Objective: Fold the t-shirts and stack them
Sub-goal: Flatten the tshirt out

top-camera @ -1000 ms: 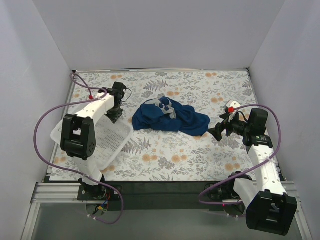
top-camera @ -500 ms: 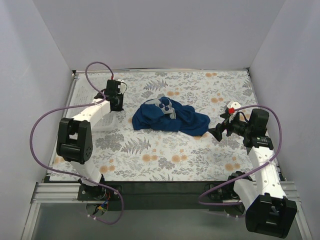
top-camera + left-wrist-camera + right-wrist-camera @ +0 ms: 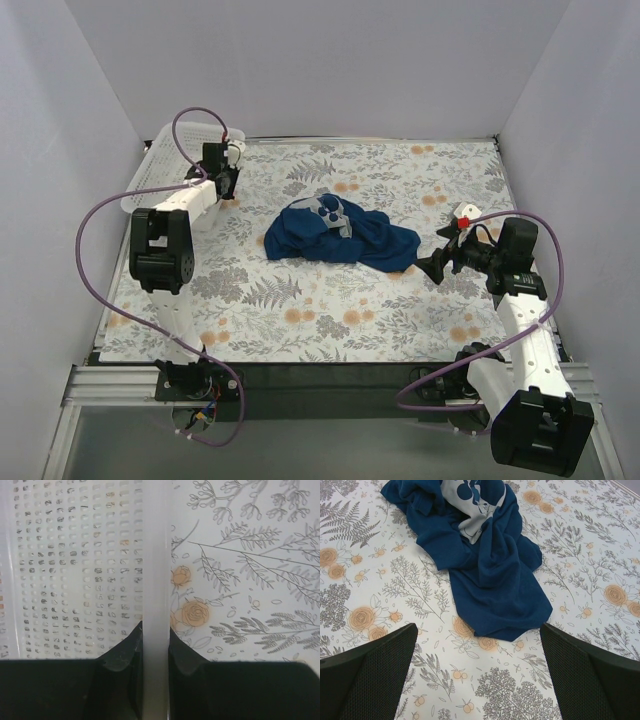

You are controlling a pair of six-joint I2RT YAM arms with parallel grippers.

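Observation:
A dark navy-blue t-shirt (image 3: 340, 238) lies crumpled in the middle of the flowered table, its pale mouse print (image 3: 330, 212) showing on top. It also fills the upper part of the right wrist view (image 3: 487, 565). My right gripper (image 3: 432, 266) is open just right of the shirt's right end, raised well over the table, with nothing between its fingers. My left gripper (image 3: 223, 183) is at the far left of the table, shut on the rim (image 3: 155, 600) of a white plastic mesh basket (image 3: 170, 165).
The white mesh basket lies roughly flat, open side up, at the far left corner, its mesh wall (image 3: 70, 570) filling the left half of the left wrist view. White walls close in the table on three sides. Purple cables loop from both arms.
My left arm has swung the basket from the near left of the table to the far left corner. The right arm and the t-shirt have not moved.

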